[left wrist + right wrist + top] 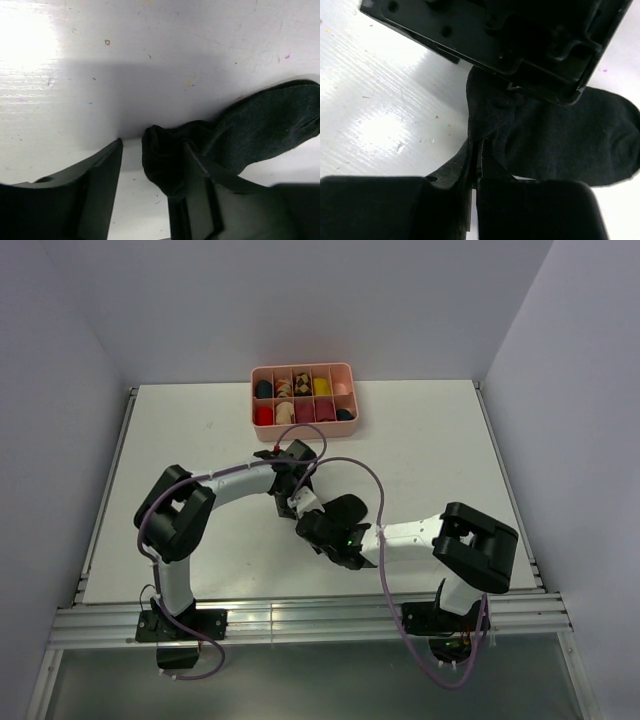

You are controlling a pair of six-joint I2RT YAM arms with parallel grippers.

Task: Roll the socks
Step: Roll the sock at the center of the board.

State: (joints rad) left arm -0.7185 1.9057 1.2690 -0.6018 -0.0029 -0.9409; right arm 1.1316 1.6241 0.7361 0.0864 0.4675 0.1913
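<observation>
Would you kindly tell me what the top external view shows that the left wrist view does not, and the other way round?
Only the top external view shows the pink tray at the table's far edge, its compartments filled, and the left arm and right arm meeting mid-table. Only the left wrist view shows the left pincer with its jaws apart and the bunched end of the black sock lying between them, against one finger. Both show that black sock and the white table.
</observation>
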